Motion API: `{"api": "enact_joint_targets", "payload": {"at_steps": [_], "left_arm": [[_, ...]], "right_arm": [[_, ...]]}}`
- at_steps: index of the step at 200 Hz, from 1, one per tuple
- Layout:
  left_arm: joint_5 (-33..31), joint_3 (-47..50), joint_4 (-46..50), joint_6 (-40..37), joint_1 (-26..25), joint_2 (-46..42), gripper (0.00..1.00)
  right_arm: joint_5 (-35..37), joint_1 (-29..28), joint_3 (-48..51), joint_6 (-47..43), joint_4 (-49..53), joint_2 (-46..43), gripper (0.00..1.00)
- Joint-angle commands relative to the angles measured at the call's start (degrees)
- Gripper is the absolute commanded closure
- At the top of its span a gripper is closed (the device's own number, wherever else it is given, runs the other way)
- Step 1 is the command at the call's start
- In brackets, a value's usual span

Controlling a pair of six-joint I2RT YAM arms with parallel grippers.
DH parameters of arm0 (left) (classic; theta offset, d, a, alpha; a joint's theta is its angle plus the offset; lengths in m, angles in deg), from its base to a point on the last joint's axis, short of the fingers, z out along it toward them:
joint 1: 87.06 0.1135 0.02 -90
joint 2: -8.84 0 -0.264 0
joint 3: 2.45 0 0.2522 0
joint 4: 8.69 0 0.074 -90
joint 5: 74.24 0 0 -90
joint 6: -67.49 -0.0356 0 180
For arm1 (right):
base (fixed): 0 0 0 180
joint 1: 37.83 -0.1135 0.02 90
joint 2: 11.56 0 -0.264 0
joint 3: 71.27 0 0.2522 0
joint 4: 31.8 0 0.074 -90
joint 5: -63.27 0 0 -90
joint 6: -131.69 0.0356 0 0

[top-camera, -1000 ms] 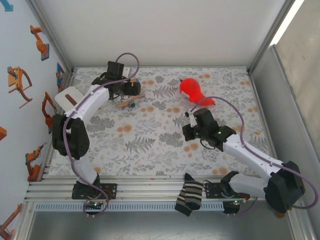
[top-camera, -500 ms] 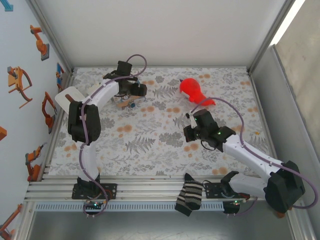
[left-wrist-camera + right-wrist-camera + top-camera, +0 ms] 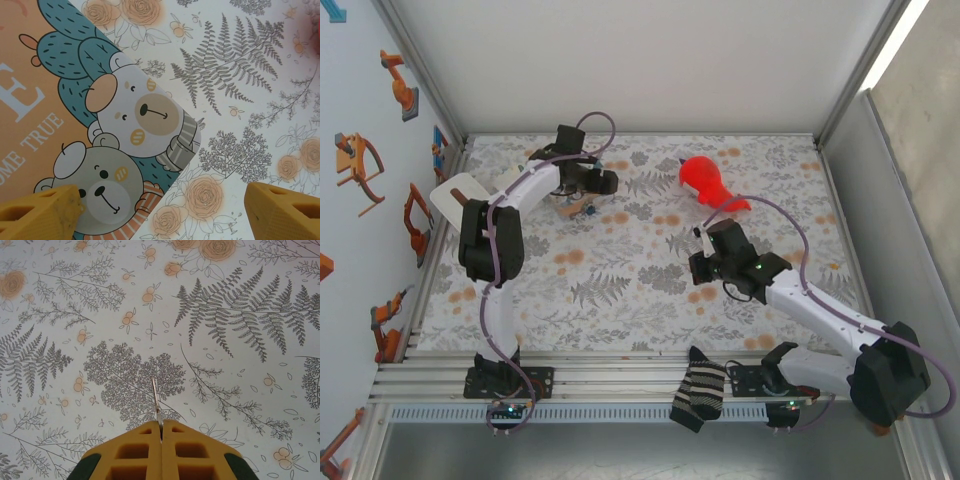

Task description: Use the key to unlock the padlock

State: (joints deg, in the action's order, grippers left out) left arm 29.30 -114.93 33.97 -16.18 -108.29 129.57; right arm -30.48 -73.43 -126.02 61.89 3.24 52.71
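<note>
The top external camera is looking down from above and behind the arm bases, taking in the floral tabletop (image 3: 620,285). The left wrist camera is facing down, close over the tin box (image 3: 75,125) at the far left. The right wrist camera is looking past its own fingers (image 3: 132,455) at the tabletop's middle. Both wrist views are sharing that print with the overhead view.

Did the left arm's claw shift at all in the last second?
Yes. In the top view the left gripper slid slightly right, toward the red object, and now covers more of the tin.
</note>
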Motion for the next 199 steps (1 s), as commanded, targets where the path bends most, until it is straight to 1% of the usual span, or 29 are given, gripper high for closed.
{"api": "enact_joint_targets", "payload": {"at_steps": [1, 34, 59, 82, 131, 153, 167, 199], "left_arm": [[4.3, 4.1, 1.7, 0.7, -0.6, -0.7, 0.15], [6.7, 8.5, -0.8, 0.2, -2.2, -3.9, 0.16], [9.5, 11.3, -2.7, -0.6, -4.0, -5.5, 0.18], [11.9, 12.0, -2.6, -3.0, -6.1, -5.6, 0.19], [16.7, 13.1, -2.2, -9.6, -9.4, -5.9, 0.21], [19.7, 13.3, -1.9, -12.7, -10.1, -6.8, 0.21], [20.5, 13.3, -1.5, -13.9, -10.3, -7.6, 0.21], [20.3, 13.0, -2.3, -12.3, -10.2, -11.1, 0.20]], "right_arm": [[0.5, 1.2, 1.4, 1.1, 0.9, -2.4, 1.00], [-0.9, 3.5, 3.1, 1.3, 0.9, -4.2, 1.00], [-3.0, 6.4, 4.8, 3.0, 0.5, -5.7, 1.00], [-6.4, 10.2, 6.5, 5.1, -0.5, -7.0, 1.00], [-9.7, 15.5, 8.8, 6.6, -0.7, -10.3, 1.00], [-10.9, 16.8, 9.3, 6.8, -0.6, -10.7, 1.00], [-11.1, 17.0, 9.4, 6.9, -0.7, -10.5, 1.00], [-11.6, 17.0, 9.4, 6.8, -0.9, -9.2, 1.00]]}}
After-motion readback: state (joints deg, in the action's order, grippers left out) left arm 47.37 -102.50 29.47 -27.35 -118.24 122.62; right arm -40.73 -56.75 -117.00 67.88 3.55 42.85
